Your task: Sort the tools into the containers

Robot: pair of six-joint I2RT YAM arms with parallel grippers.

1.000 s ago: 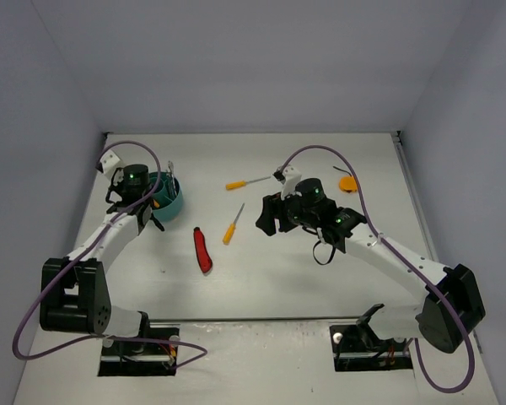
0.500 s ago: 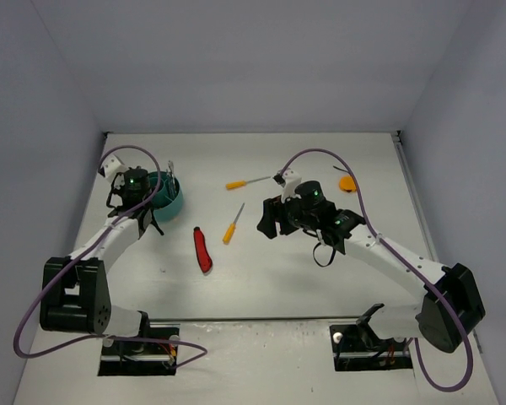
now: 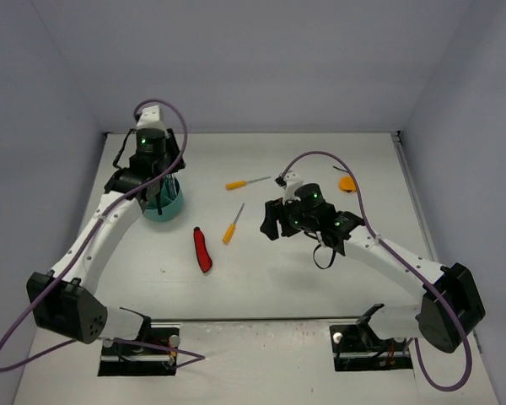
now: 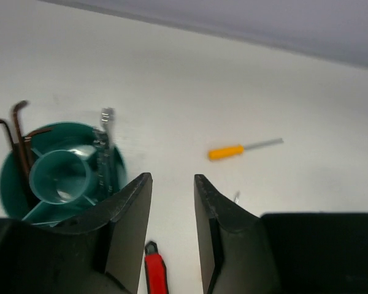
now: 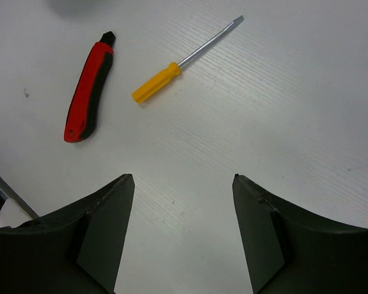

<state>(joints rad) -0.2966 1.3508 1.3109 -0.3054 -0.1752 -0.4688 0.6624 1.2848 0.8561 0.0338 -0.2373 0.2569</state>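
White table [image 3: 320, 160]: a screwdriver [image 5: 156, 82] and knife [image 5: 89, 86] are seen loose, well apart from the tub [image 3: 170, 207]. Both empty, the left gripper [image 4: 172, 184] is slightly parted, the right gripper [image 5: 181, 180] spread wide; the handle should be straddled squarely.

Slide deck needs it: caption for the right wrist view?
Right arm's open fingers above the table, red-and-black folding knife and orange-handled screwdriver lying ahead.

Robot lab test cell. White table [image 3: 270, 278] boxed in by plain pale walls [image 3: 253, 67] on three sides. Left arm [image 3: 97, 236] and right arm [image 3: 396, 260] bolted down at the near edge on black mounts [image 3: 375, 350], purple cables [image 3: 320, 153] looping loose off both. Even flat lighting, bare surfaces all round.
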